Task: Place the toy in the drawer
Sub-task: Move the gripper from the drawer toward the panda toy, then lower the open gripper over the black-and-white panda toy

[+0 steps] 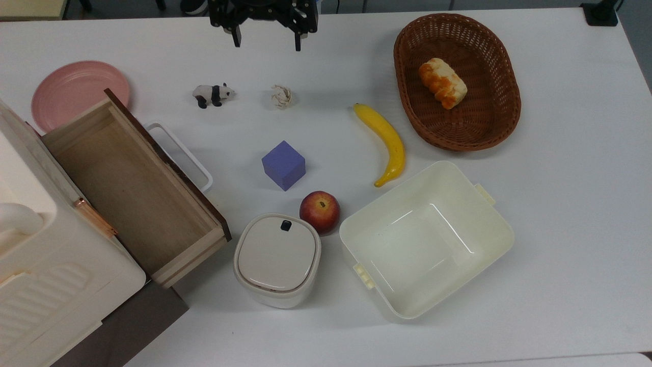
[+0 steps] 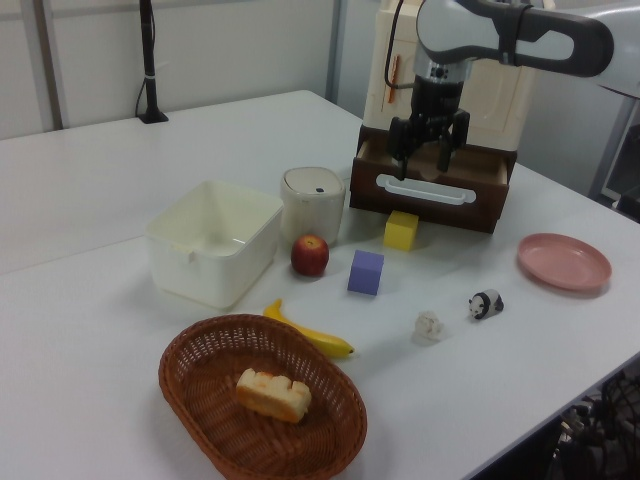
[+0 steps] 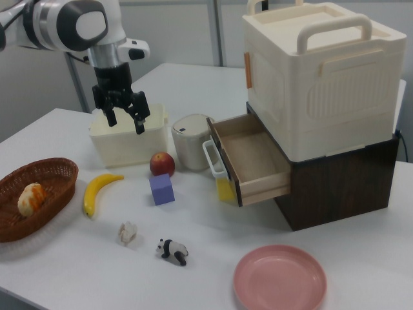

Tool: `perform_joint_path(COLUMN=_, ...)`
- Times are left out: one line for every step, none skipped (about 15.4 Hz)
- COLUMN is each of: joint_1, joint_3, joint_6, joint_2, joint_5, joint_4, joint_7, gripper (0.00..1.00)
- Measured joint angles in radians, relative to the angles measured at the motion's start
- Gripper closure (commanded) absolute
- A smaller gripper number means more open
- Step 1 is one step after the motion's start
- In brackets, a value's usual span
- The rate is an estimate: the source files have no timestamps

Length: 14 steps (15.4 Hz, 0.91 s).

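Item: panda figurine (image 1: pixel 213 94), standing free on the worktop (image 1: pixel 560 204) between the pink plate (image 1: pixel 76 92) and woven ball (image 1: pixel 281 96). Your claw (image 1: pixel 266 42) hangs high above, spread wide, empty. Drawer (image 1: pixel 127 188) stands pulled out, bare, ready for your drop.

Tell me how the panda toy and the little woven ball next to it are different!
The toy is black and white; the woven ball is plain beige. The toy stands on four legs and is longer than it is tall, while the woven ball is round with open gaps in its weave. Both are small, smaller than the apple, and both sit on the white table, untouched, with the gripper open above.
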Motion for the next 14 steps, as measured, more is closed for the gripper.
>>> perform_joint_path(joint_1=0.001, joint_3=0.001, joint_6=0.001, joint_2=0.000, joint_5=0.000, joint_4=-0.007, joint_7=-0.013, gripper=0.00)
perform_joint_path(joint_1=0.003, joint_3=0.001, joint_6=0.002, joint_2=0.000, joint_5=0.001, joint_4=-0.011, joint_7=-0.020, gripper=0.00)
perform_joint_path(joint_1=0.004, joint_3=0.001, joint_6=0.002, joint_2=-0.001, joint_5=0.001, joint_4=-0.013, joint_7=-0.026, gripper=0.00)
perform_joint_path(joint_1=0.005, joint_3=0.001, joint_6=0.002, joint_2=-0.002, joint_5=0.001, joint_4=-0.013, joint_7=-0.035, gripper=0.00)
perform_joint_path(joint_1=0.006, joint_3=0.001, joint_6=0.002, joint_2=-0.004, joint_5=0.001, joint_4=-0.013, joint_7=-0.046, gripper=0.00)
perform_joint_path(joint_1=0.005, joint_3=0.000, joint_6=0.002, joint_2=-0.005, joint_5=0.001, joint_4=-0.011, joint_7=-0.061, gripper=0.00)
perform_joint_path(joint_1=0.005, joint_3=-0.002, joint_6=-0.006, joint_2=-0.006, joint_5=0.001, joint_4=-0.005, joint_7=-0.086, gripper=0.00)
perform_joint_path(joint_1=0.004, joint_3=-0.005, joint_6=-0.029, joint_2=-0.005, joint_5=0.001, joint_4=0.005, joint_7=-0.129, gripper=0.00)
perform_joint_path(joint_1=0.001, joint_3=-0.007, joint_6=-0.064, joint_2=-0.005, joint_5=0.000, joint_4=0.016, joint_7=-0.222, gripper=0.00)
perform_joint_path(joint_1=-0.002, joint_3=-0.008, joint_6=-0.079, joint_2=-0.006, joint_5=-0.009, joint_4=0.019, joint_7=-0.310, gripper=0.00)
perform_joint_path(joint_1=-0.009, joint_3=-0.010, joint_6=-0.094, joint_2=-0.008, joint_5=-0.034, joint_4=0.017, joint_7=-0.463, gripper=0.00)
perform_joint_path(joint_1=-0.018, joint_3=-0.010, joint_6=-0.099, joint_2=-0.009, joint_5=-0.055, joint_4=0.009, joint_7=-0.569, gripper=0.00)
perform_joint_path(joint_1=-0.029, joint_3=-0.010, joint_6=-0.099, joint_2=-0.011, joint_5=-0.073, joint_4=-0.007, joint_7=-0.675, gripper=0.00)
perform_joint_path(joint_1=-0.042, joint_3=-0.010, joint_6=-0.100, joint_2=-0.014, joint_5=-0.083, joint_4=-0.024, joint_7=-0.757, gripper=0.00)
